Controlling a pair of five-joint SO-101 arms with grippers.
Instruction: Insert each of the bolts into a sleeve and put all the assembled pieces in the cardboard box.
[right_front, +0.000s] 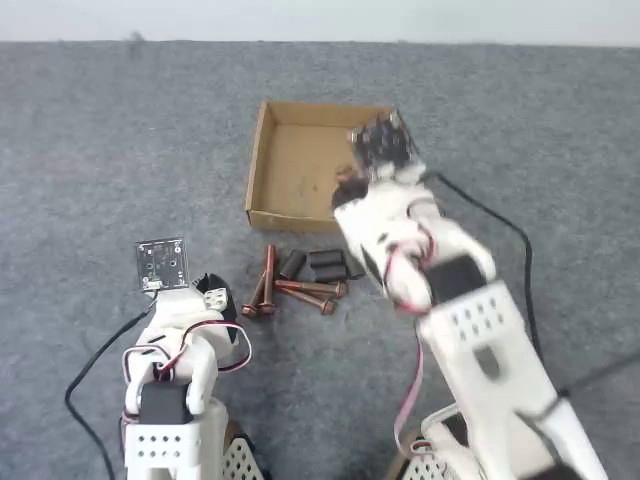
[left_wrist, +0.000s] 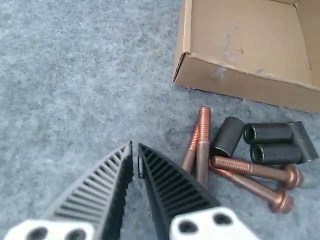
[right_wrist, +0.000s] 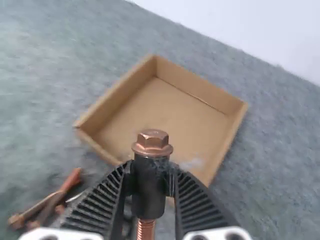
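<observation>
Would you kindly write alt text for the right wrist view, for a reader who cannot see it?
The right hand grips a black sleeve with a copper bolt through it, hex head showing at one end. Beyond it a cardboard box sits open on grey carpet, with loose bolts lying near the box.

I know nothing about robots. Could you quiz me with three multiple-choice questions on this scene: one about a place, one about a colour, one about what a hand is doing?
1. Relative to the cardboard box, the loose bolts lie:
A. inside it
B. beside it, on the carpet
C. under it

2. The bolts' colour is:
A. copper
B. blue
C. white

3. The right hand is:
A. open and empty
B. shut on a sleeved bolt
C. shut on the box wall

Answers: B, they lie on the carpet outside its wall; A, shafts and heads look copper; B, it clamps the bolt by its black sleeve.
</observation>
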